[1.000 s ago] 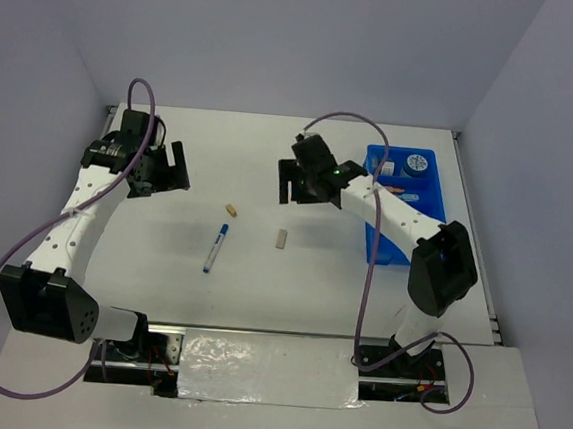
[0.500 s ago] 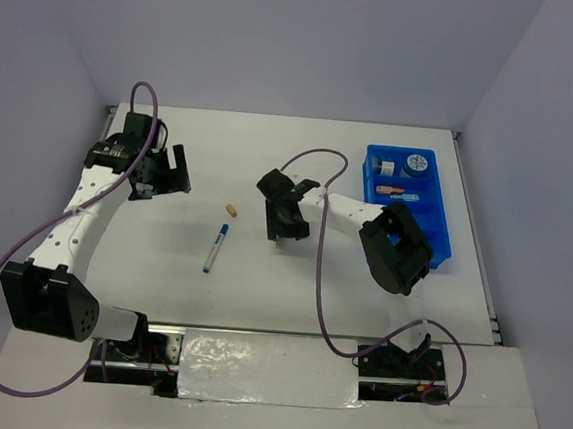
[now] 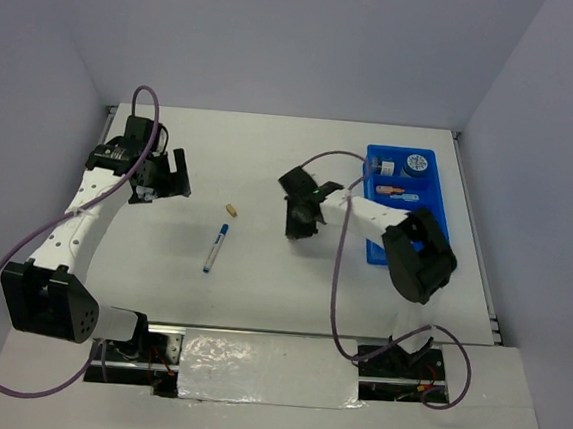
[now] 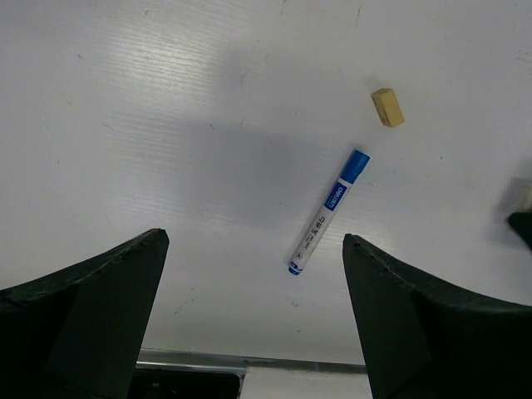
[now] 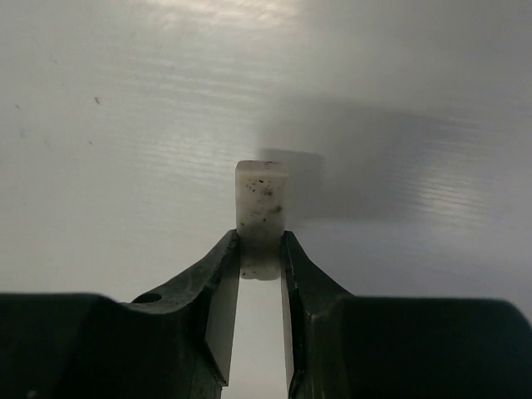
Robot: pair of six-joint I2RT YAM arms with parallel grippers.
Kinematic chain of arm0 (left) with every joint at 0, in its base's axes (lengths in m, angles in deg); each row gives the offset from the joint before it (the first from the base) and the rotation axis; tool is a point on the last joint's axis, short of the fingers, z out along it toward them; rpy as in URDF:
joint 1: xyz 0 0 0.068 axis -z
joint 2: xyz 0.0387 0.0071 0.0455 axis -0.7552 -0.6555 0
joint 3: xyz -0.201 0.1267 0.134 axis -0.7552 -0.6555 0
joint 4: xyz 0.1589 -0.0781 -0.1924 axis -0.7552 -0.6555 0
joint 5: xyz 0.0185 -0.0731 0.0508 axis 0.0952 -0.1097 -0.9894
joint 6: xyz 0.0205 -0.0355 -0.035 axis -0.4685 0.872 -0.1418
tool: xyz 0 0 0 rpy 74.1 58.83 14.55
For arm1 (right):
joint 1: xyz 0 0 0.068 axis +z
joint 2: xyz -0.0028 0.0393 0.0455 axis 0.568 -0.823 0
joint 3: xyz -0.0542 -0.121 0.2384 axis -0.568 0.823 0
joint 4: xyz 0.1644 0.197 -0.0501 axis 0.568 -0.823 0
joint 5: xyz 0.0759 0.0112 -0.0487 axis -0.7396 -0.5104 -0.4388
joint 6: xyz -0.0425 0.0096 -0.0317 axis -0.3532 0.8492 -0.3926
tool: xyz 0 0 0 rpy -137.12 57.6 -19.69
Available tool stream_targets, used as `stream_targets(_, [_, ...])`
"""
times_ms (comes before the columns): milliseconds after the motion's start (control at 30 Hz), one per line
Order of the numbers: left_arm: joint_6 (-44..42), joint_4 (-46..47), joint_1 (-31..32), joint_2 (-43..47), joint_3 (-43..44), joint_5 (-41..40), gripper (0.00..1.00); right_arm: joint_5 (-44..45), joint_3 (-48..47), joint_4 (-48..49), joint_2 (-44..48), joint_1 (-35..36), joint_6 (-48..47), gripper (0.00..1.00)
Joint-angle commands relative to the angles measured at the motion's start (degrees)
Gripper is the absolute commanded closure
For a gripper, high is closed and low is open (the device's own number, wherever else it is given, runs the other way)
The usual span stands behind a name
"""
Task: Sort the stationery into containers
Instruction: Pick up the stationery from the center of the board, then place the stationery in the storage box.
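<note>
1. The right gripper (image 5: 260,249) has its fingers clenched on a greyish-white eraser stub (image 5: 261,199). They pinch its near end, and its long axis runs straight out from them toward the top of the wrist view. A soft shadow on the tabletop (image 3: 272,153) behind the stub suggests it is lifted clear.
2. Seen from overhead, this gripper sits mid-frame. The blue divided tray (image 3: 432,182) lies near, to its right and slightly higher in the frame, so the carry looks to be a short one rightward.
3. The right arm's own elbow overlaps the tray's lower compartments and hides them. The upper ones hold two patterned rolls (image 3: 416,165) and two small pen-like items, one orange and one blue.
4. The left gripper (image 4: 253,239) hovers at the left of the overhead frame with its fingers released and wide apart.
5. The white pen with blue cap (image 4: 324,214) lies diagonally on the tabletop below the left gripper. The tan stub (image 4: 387,107) lies just beyond its cap, and the two are apart.
6. Both items lie left of the right gripper, away from the tray, so nothing stands in the way of the carry.
</note>
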State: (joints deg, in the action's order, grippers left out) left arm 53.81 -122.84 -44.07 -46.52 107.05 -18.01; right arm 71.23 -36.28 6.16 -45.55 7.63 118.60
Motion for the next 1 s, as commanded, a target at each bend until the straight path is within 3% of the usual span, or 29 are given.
stream_targets(0, [-1.3, 0.9, 0.1, 1.7, 0.3, 1.0, 0.01, -1.2, 1.8, 4.7, 14.5, -9.3, 3.2, 0.84])
stream_targets(167, [-0.8, 1.9, 0.3, 2.0, -0.1, 2.8, 0.01, 4.1, 5.8, 0.1, 24.2, -25.3, 10.5, 0.82])
stream_targets(400, [0.5, 2.5, 0.7, 0.2, 2.0, 3.1, 0.01, 4.4, 8.9, -2.6, 24.4, -43.9, 14.8, 0.81])
stream_targets(600, [1.1, 1.3, 1.3, -2.5, 6.0, 3.8, 0.01, 5.2, 18.0, 1.2, 28.1, -47.7, 20.0, 0.72])
stream_targets(967, [2.9, 2.9, 2.9, -7.0, 8.1, 3.7, 0.01, 3.1, 18.6, 6.9, 25.3, -49.2, 17.1, 0.65])
